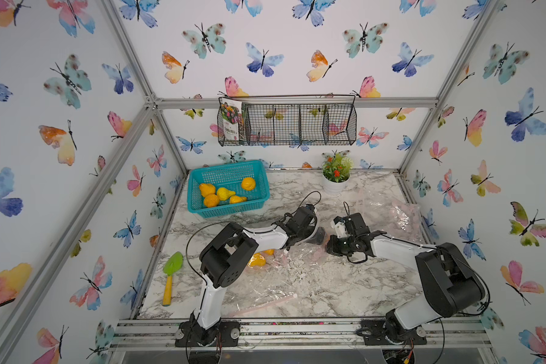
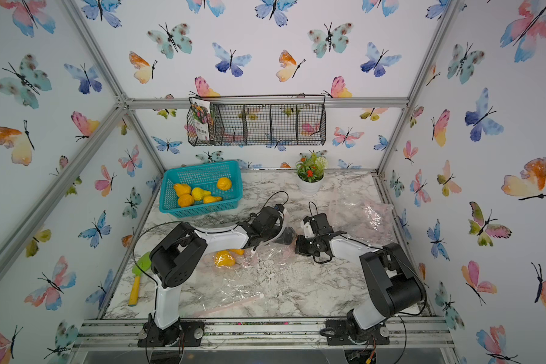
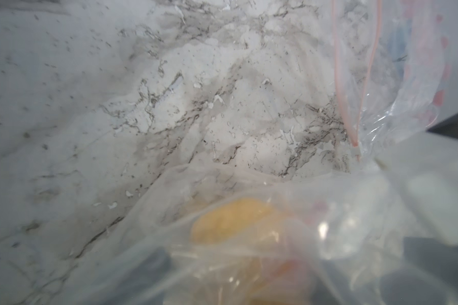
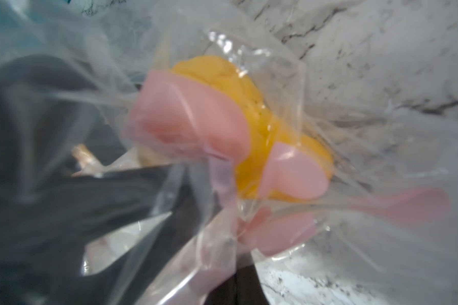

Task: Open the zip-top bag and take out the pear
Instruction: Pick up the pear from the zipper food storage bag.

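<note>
Zip-top bag [image 1: 300, 257]: in both top views, clear film lying on the marble table [image 1: 344, 283], in front of the teal basket [image 1: 227, 176] and to its right, between the two grippers.
Pear [image 1: 257, 260]: yellow, inside the zip-top bag, in front of the teal basket, partly under the left forearm.
Teal basket contents: five yellow-orange fruits [image 1: 224, 193].
Wire basket [image 1: 312, 126]: on the back wall, above and right of the teal basket; a flower-printed packet [image 1: 231, 119] stands in its left-hand compartment.
Left gripper [image 1: 319, 234]: right of the teal basket's front corner, its tip under bag film.
Right gripper [image 1: 330, 247]: just beyond the left gripper from the teal basket, at the bag's edge.
Other bags: a crumpled bag [image 1: 401, 214] far right of the teal basket; a flat bag [image 1: 265, 299] well in front of it.
Left wrist view: the pear is a blur behind film. Two pink zip lines [image 3: 354, 92] spread from one white end, a detail the top views do not show. Two dark fingers [image 3: 156, 264] sit far apart, so the jaws stand wide; I cannot tell whether any film is caught.
Right wrist view: only here do pink heart prints [image 4: 191, 118] show on the film over the pear. The creases gather toward the right gripper, whose jaws are closed tight on the film; its dark fingertips show at the bottom centre.
</note>
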Controlling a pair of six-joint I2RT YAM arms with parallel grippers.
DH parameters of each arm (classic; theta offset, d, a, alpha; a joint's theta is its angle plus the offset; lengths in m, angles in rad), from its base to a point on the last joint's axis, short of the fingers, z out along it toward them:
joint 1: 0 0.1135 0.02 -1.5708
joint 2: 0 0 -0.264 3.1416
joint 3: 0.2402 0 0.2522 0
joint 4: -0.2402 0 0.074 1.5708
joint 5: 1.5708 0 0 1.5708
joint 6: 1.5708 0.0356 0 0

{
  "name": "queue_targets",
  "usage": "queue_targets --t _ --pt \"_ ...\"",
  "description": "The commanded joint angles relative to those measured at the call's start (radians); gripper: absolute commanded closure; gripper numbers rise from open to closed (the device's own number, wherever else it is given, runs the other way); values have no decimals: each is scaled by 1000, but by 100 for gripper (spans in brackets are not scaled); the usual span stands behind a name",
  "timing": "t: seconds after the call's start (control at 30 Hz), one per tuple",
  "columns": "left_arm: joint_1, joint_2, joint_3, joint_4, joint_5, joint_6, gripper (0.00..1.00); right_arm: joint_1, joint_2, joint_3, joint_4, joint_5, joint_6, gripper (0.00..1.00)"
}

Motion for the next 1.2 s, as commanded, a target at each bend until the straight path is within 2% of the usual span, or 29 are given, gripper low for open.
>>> queue_targets --t 0.0,0.1,0.13,0.2,0.27,0.37,0.53,0.63,0.9,1.07,1.17 --pt "-1 64 6 -67 8 15 24 13 4 -12 -30 -26 -28 97" --pt "0 79 -6 -88 -11 28 30 13 -16 1 -66 27 -40 95" --pt "-2 76 -19 -88 -14 31 32 13 -31 7 -79 55 -40 90" --pt "0 59 -56 -77 -22 37 38 13 -79 20 -107 142 -36 69" --pt "0 45 -83 -83 -36 49 44 12 -119 36 -128 214 -33 59" --pt "0 36 -110 -96 -50 73 54 9 -152 61 -143 288 -32 52" --pt "2 -4 -167 -55 -11 88 71 -8 -122 82 -127 324 -22 39" --pt "5 -53 -219 2 34 86 76 -51 -89 65 -68 245 -5 33" --pt "34 -183 -372 202 167 19 80 -87 26 30 84 -20 74 32" --pt "69 -217 -422 278 207 -37 80 -88 49 -37 228 -184 165 38" --pt "73 -220 -419 277 196 -48 80 -88 42 -54 259 -229 198 43"
